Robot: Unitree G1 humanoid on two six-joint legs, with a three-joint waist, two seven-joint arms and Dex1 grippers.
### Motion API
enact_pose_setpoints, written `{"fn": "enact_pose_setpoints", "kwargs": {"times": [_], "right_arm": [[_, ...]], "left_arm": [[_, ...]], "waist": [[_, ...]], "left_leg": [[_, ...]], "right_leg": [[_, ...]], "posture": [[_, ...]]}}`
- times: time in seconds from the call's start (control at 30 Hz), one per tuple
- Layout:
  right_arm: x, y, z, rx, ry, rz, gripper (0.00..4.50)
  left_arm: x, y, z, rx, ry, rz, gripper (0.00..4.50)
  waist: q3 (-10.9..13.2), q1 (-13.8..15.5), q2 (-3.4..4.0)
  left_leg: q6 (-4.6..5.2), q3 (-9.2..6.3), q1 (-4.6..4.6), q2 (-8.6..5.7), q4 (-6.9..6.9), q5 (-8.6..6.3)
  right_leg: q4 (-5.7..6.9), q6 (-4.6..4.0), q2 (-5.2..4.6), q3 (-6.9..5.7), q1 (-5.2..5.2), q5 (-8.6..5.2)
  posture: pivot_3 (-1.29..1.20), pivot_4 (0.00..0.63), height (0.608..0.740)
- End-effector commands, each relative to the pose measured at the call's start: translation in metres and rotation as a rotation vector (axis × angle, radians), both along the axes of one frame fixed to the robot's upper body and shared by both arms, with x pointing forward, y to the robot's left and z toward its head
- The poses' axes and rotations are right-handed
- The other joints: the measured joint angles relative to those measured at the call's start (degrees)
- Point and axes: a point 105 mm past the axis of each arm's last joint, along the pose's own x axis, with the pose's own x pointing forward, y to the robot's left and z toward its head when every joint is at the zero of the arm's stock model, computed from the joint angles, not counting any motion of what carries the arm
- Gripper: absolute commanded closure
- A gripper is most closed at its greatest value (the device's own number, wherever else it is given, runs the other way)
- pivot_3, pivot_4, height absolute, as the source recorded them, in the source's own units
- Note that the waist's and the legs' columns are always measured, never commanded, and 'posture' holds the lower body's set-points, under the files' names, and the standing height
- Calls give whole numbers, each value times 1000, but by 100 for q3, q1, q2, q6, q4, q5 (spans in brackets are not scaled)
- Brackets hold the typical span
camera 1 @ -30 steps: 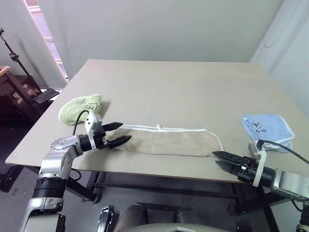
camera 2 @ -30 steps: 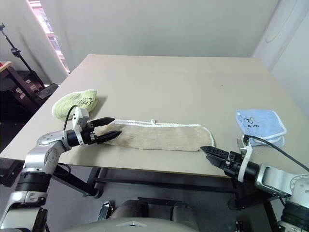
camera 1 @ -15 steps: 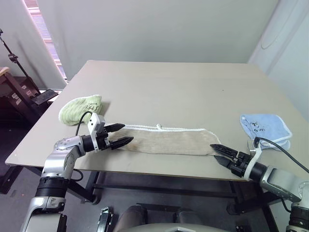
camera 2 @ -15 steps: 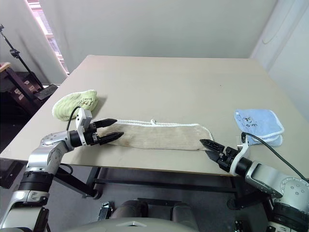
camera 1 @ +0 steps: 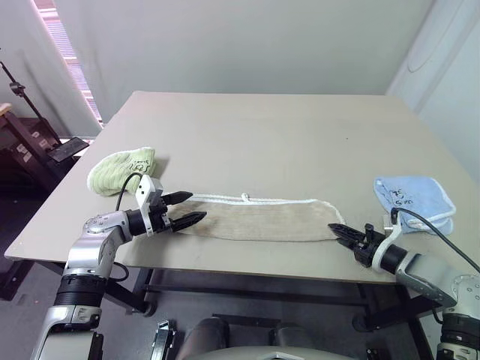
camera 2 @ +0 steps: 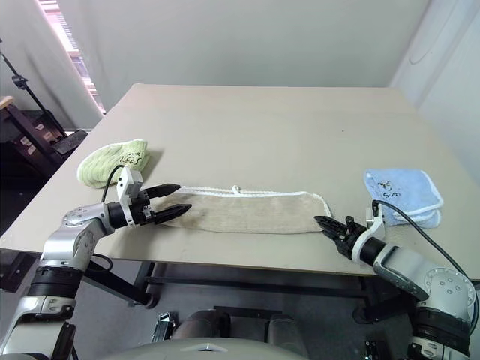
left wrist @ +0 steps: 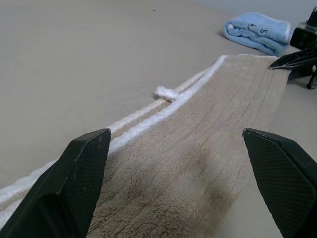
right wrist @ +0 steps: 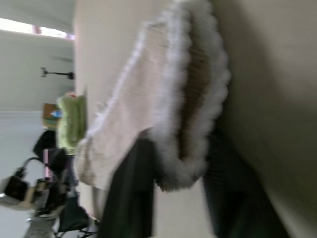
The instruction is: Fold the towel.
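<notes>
The large beige-tan terry cloth towel (camera 1: 259,220) with white corded edging lies folded into a long narrow strip along the near edge of the flat tan desk (camera 1: 270,135), its small white loop (camera 1: 245,197) on the far side. The left tool (camera 1: 187,208) rests at the towel's left end, black fingers spread wide on either side of the cloth, gripping nothing. The right tool (camera 1: 337,229) sits at the towel's right end, fingers drawn close around the fluffy edge there. A crumpled light green cloth (camera 1: 120,169) lies near the desk's left edge; a folded light blue cloth (camera 1: 414,199) lies near its right edge.
</notes>
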Motion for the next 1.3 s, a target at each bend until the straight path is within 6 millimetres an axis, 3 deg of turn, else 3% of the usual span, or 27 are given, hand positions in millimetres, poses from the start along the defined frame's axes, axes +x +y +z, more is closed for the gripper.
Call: {"fn": "enact_pose_setpoints", "kwargs": {"times": [0.03,0.17,0.3,0.43,0.63,0.73,0.97,1.03,1.17,1.3], "right_arm": [[-3,-12,-5,29,6,-85,4480],[-10,-29,-2,40,-5,-151,4480],[-34,-76,2,-35,7,-253,4480],[-51,-107,4,-95,29,-305,4480],[-57,-128,21,-210,-28,-287,4480],[-45,-120,41,-364,-160,-209,4480],[-36,-69,86,-446,-370,74,4480],[-38,-46,100,-459,-450,196,4480],[-33,-8,111,-444,-539,354,4480],[-24,31,101,-415,-555,494,4480]], "left_arm": [[2,2,12,8,-55,4,0],[2,3,11,8,-53,7,0],[4,2,10,10,-47,4,0],[5,1,9,11,-44,-4,0],[9,-1,10,13,-44,-14,0],[10,-3,9,15,-43,-18,0],[9,-1,9,23,-45,-18,0],[8,2,9,26,-44,-10,0],[5,4,6,39,-40,-9,0],[5,2,5,36,-41,-8,0]], "waist": [[-10,3,-15],[-9,38,-13],[-15,167,6],[-17,278,7],[-17,312,10],[-19,290,31],[-19,297,39],[-17,306,37],[-16,297,32],[-13,281,27]], "left_leg": [[0,0,1,0,0,0],[-12,0,1,-2,18,-10],[2,0,-4,-7,15,-20],[43,11,-10,-17,13,-43],[65,36,-9,-20,14,-47],[55,43,-7,-17,17,-52],[66,67,-8,-9,13,-46],[67,68,-8,-9,13,-46],[65,68,-8,-9,16,-48],[55,85,-6,-3,19,-54]], "right_leg": [[0,0,0,-1,2,0],[-7,-1,-3,0,19,0],[-42,-1,-8,-2,31,0],[-91,-1,-21,-9,44,0],[-92,0,-38,-6,42,0],[-85,1,-38,-4,41,1],[-74,13,-38,7,23,5],[-75,14,-38,7,23,6],[-74,15,-39,8,25,6],[-75,16,-44,14,23,8]], "posture": [[0,0,740],[0,0,740],[0,0,740],[0,0,740],[0,0,740],[0,0,740],[0,0,740],[0,0,740],[0,0,740],[0,0,740]]}}
